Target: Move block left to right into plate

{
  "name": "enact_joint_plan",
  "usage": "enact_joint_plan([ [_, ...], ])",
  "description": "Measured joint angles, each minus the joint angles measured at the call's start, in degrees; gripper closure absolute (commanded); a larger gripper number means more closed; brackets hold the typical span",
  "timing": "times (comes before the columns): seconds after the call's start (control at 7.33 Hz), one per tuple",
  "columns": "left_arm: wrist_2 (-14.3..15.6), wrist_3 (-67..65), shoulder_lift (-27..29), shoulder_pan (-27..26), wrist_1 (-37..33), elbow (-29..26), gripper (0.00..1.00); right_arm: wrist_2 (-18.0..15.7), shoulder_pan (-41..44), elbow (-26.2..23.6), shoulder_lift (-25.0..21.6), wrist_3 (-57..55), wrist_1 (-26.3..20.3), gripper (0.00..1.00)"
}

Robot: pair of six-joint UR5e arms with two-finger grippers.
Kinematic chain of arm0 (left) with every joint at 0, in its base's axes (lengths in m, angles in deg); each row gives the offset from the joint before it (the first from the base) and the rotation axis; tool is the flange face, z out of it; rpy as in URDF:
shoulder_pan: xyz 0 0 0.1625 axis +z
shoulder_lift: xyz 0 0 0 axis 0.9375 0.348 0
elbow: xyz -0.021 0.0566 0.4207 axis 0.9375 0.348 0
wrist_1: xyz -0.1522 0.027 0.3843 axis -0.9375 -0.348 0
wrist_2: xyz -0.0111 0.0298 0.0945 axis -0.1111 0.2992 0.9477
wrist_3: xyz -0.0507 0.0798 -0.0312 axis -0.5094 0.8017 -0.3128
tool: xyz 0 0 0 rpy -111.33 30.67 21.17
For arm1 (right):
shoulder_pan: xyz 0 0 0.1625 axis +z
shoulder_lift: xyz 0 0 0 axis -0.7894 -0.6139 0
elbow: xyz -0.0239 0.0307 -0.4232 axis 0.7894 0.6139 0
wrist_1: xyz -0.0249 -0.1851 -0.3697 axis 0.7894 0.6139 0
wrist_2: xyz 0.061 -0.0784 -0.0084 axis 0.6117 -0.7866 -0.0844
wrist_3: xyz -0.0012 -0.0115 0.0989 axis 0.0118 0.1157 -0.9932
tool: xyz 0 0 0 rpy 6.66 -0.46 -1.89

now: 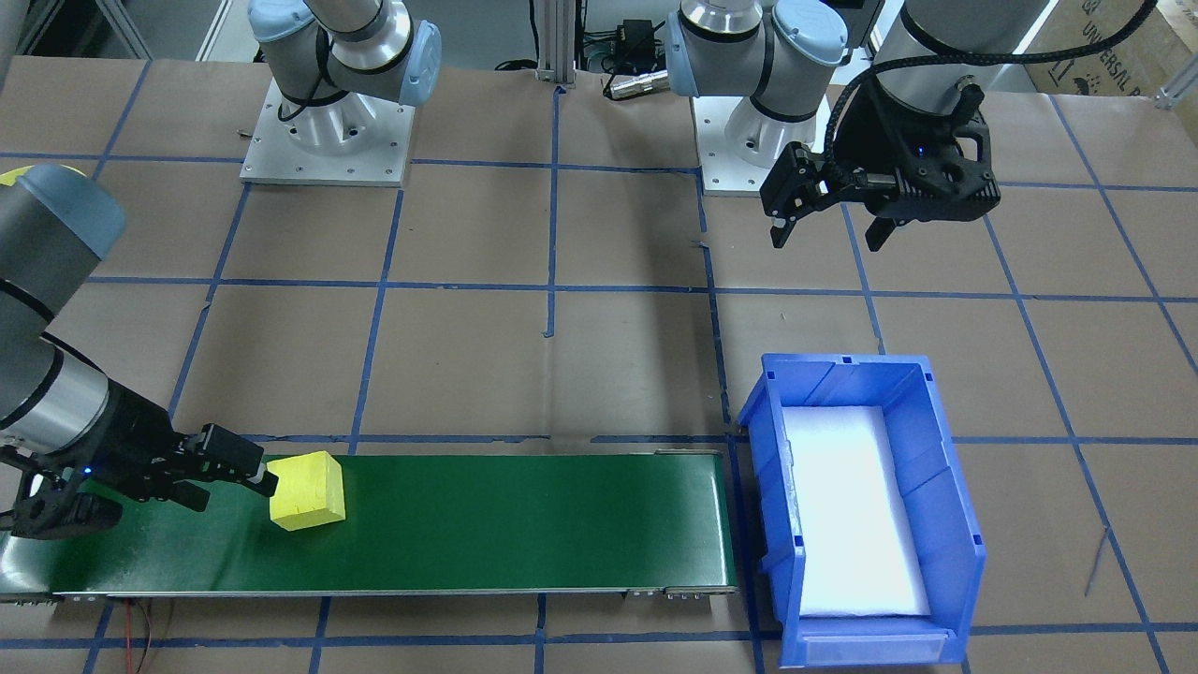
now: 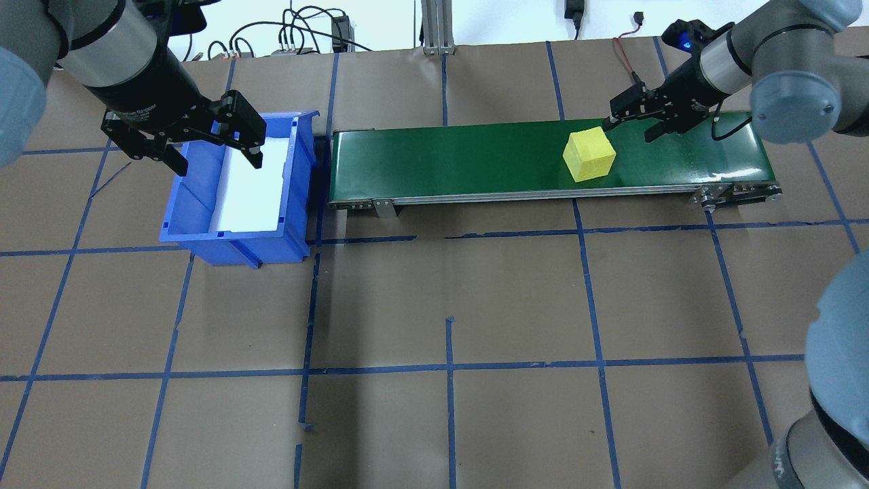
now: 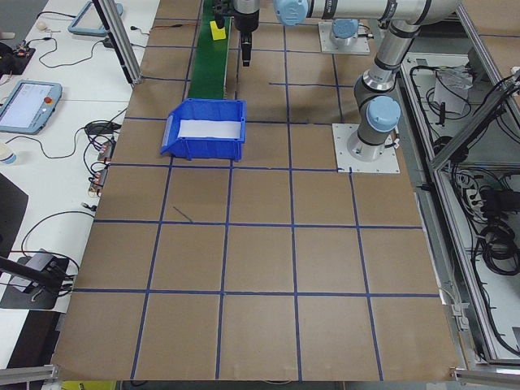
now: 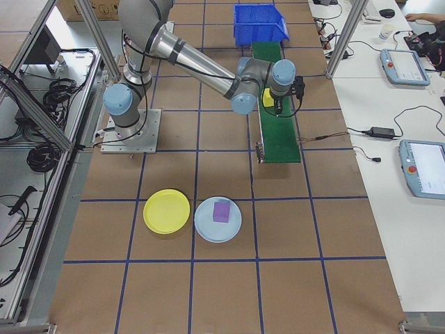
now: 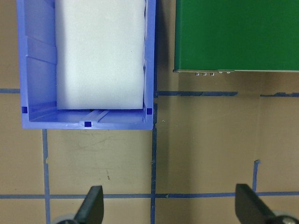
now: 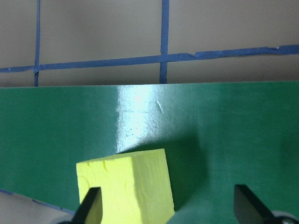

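A yellow block (image 2: 588, 155) rests on the green conveyor belt (image 2: 461, 159), toward its right end in the overhead view. My right gripper (image 2: 628, 129) hovers open just beyond the block, with one fingertip close to its upper corner. In the right wrist view the block (image 6: 126, 189) lies off-centre toward the left finger (image 6: 91, 207), and nothing is gripped. My left gripper (image 2: 217, 159) hangs open and empty above the table near the blue bin (image 2: 187, 204). The yellow plate (image 4: 166, 211) lies on the table in the exterior right view, well away from the belt.
The blue bin (image 1: 936, 524), lined with white foam, stands at the belt's other end. Beside the yellow plate a pale blue plate (image 4: 229, 228) carries a purple block (image 4: 221, 211). Blue tape lines grid the brown table. Tablets and cables lie on a side bench (image 4: 417, 104).
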Motion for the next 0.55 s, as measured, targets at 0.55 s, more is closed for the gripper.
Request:
enact_joint_plan([
  [0.55,0.5,0.4,0.0,0.1,-0.3,0.5,0.0,-1.3,1.0,0.1,1.4,-1.2,1.4,0.0],
])
